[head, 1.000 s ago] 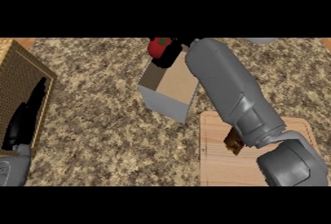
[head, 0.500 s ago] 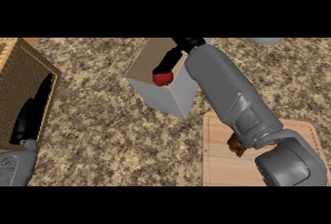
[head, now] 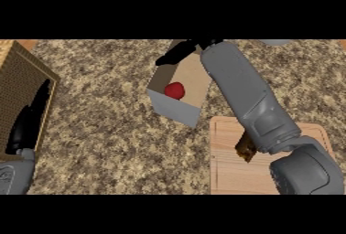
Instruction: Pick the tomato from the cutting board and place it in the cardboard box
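Lying inside the cardboard box (head: 191, 87), the tomato (head: 175, 90) sits free; right hand (head: 177, 53) fingers extended, forearm hiding the box's side.

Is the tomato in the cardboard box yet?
In. The tomato lies on the floor of the cardboard box, with the right hand above it, apart.

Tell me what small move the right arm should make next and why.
Probably lift the right hand up and back away from the cardboard box. The tomato already lies inside the box, apart from the hand, whose fingers look straight above the box's far edge, and the cutting board no longer holds it.
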Robot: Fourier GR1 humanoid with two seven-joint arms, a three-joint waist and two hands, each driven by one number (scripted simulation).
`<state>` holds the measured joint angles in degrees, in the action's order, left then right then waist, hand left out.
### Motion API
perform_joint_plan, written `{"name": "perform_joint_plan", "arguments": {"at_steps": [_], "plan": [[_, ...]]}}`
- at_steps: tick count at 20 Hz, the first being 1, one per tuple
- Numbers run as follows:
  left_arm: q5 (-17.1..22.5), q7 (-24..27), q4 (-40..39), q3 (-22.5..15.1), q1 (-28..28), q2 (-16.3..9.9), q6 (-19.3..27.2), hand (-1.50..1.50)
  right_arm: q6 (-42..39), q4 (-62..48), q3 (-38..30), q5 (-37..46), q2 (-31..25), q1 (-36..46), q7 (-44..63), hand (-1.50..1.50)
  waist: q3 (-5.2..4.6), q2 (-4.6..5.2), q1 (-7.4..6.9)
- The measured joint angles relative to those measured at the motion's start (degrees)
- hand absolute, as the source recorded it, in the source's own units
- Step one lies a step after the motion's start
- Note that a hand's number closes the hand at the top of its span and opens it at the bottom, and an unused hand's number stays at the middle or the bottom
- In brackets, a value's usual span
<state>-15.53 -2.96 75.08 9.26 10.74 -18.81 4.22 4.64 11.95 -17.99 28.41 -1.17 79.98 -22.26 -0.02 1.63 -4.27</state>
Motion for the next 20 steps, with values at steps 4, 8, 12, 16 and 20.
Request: {"name": "perform_joint_plan", "arguments": {"at_steps": [4,8,12,16,20], "plan": [[0.04,-0.17,0.13,0.11,-0.44,0.17,0.02,0.0,-3.62,0.28,-3.66,-3.65,-3.79,-0.45,-2.35,-1.5,0.02,-0.08,0.42],[-0.11,0.07,0.35,0.17,-0.7,0.1,0.03,0.0,-7.66,-0.46,-6.09,-5.91,-8.58,-1.17,-3.38,-1.5,0.03,-0.01,0.49],[0.19,0.12,0.91,0.37,-1.02,0.07,-0.21,0.0,-11.75,-1.19,-7.43,-6.86,-15.23,-3.62,-4.99,-1.5,0.06,0.14,0.42],[-0.29,-0.11,1.28,-0.01,-1.22,0.55,0.23,0.0,-15.94,-1.85,-8.1,-7.22,-21.3,-5.51,-5.93,-1.5,0.1,0.28,0.4],[-0.06,0.23,1.19,0.11,-1.4,0.55,-0.09,0.0,-20.18,-2.21,-7.95,-6.86,-26.37,-7.86,-8.28,-1.5,0.14,0.39,0.16]]}}
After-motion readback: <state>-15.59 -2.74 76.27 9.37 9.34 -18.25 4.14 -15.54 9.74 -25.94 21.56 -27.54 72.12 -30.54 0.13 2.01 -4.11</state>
